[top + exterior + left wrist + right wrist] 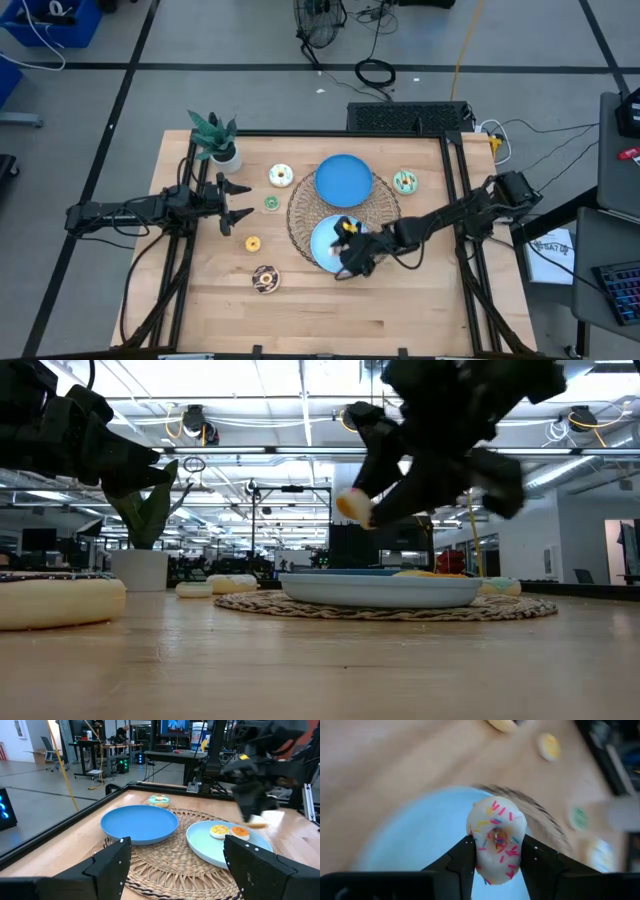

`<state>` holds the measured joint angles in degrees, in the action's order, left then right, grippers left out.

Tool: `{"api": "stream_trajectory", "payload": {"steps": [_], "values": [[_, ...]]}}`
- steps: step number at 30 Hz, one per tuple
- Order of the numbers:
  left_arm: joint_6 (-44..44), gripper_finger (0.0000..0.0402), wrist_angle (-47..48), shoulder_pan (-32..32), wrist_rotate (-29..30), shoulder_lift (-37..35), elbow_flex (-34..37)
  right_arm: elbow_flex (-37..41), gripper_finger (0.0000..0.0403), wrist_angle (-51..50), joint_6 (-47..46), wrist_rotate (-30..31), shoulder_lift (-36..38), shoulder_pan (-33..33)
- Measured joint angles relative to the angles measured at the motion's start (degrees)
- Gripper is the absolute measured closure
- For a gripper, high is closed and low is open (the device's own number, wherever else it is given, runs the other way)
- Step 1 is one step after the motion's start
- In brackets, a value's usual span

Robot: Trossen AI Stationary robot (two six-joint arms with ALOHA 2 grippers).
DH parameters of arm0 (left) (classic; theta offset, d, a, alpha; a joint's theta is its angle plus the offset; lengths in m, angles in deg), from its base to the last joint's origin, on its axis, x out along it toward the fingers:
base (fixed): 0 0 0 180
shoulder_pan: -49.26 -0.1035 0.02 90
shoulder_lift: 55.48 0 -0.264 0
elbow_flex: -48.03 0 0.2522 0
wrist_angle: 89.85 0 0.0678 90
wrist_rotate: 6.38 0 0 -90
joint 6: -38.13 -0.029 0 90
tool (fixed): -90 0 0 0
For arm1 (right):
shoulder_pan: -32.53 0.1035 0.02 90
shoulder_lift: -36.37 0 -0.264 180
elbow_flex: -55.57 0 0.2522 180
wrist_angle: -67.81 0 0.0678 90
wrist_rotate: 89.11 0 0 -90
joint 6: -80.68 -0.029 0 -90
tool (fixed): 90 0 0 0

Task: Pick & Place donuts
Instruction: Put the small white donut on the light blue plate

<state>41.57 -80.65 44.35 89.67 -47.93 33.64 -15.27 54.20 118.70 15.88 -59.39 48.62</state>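
A: Right gripper (496, 851) has its two fingers pinched on a white donut (496, 838) with coloured sprinkles, clamped from both sides so it hangs edge-on above the near blue plate (410, 835).

B: And that plate (322, 243) sits on a woven mat (300, 215), with a second blue plate (344, 180) behind it (that one looks bare). Two donuts are already in the near plate, a yellow donut (219, 830) and an orange donut (240, 832), side by side. So I'd judge this is a drop-off in the making.

A: Agreed. The side pinch makes sense: let go and it falls flat beside the others.

B: The pose? The right arm reaches in from the table's right edge, stretched low across the mat, wrist bent down over the plate.

A: From table height you can see the donut (353, 507) clear of the plate's rim, not touching it.

B: Left gripper (240, 201) waits at the left side, fingers spread wide, nothing between them, aimed toward the mat.

A: More work around it: a cream donut (281, 176), a small green donut (271, 203), a small yellow donut (252, 243) and a chocolate donut (266, 279) on bare wood, plus a teal donut (405, 182) at the mat's right edge.

B: A potted plant (217, 138) stands at the back left corner.
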Motion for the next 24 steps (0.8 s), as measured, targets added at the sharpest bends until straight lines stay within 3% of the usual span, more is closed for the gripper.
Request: {"api": "stream_trajectory", "payload": {"steps": [8,12,14,18,24], "values": [[0.0,0.0092,0.0,0.0,0.0,0.0,0.0,0.0,0.0275,6.0,0.3,16.2,0.0,-6.6],[0.0,0.0091,0.0,0.0,0.0,0.0,0.0,-0.1,0.0275,5.8,-0.4,17.7,0.0,-11.0],[0.0,0.0091,0.0,0.0,0.0,0.0,0.0,-0.1,0.0275,4.6,-2.5,13.5,0.4,-13.6],[0.0,0.0091,0.0,0.0,0.0,0.0,0.0,-0.1,0.0275,1.1,-9.2,-0.9,2.3,-19.2],[0.0,0.0091,0.0,0.0,0.0,0.0,0.0,0.0,0.0275,-4.2,-14.5,-8.2,10.5,-22.9]]}}
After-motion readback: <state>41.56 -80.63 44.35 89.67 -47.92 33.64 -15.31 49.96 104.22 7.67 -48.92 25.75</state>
